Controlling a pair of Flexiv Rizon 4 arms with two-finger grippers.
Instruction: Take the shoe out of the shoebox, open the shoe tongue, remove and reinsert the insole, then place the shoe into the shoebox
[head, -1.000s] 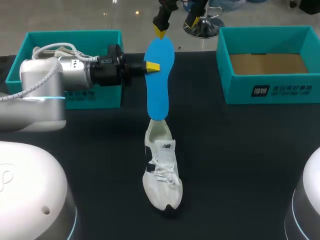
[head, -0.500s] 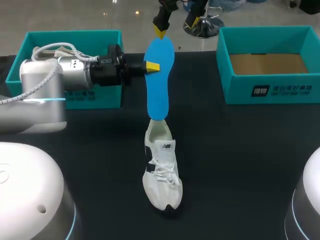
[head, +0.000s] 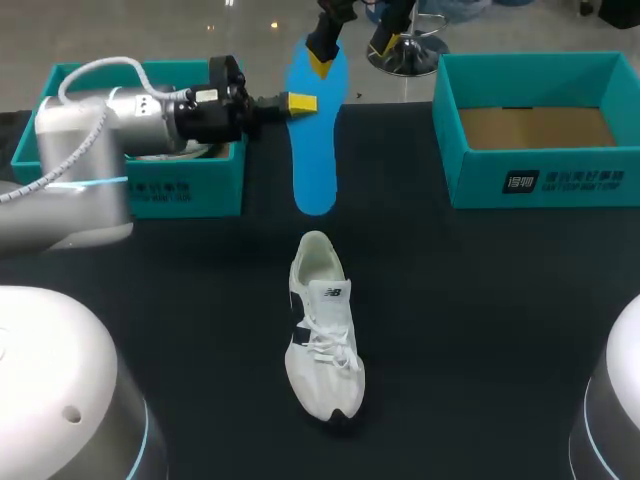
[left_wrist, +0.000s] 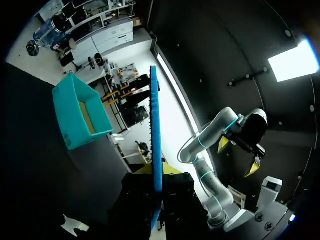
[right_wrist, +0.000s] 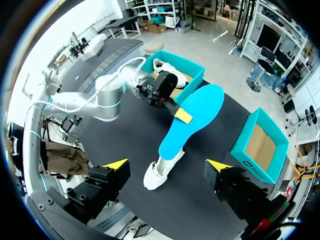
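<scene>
Half done: shoe (head: 322, 340) out, insole (head: 312, 150) free, pinched by left gripper (head: 299, 101). Right gripper (head: 352, 45) fingers spread, empty. Reinsertion and boxing remain.

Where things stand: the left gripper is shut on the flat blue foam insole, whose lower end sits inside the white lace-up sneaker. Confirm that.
Not quite. The left gripper is shut on the flat blue foam insole, but its lower end hangs clear of the white lace-up sneaker, not inside it; the head view shows black table between them.
</scene>
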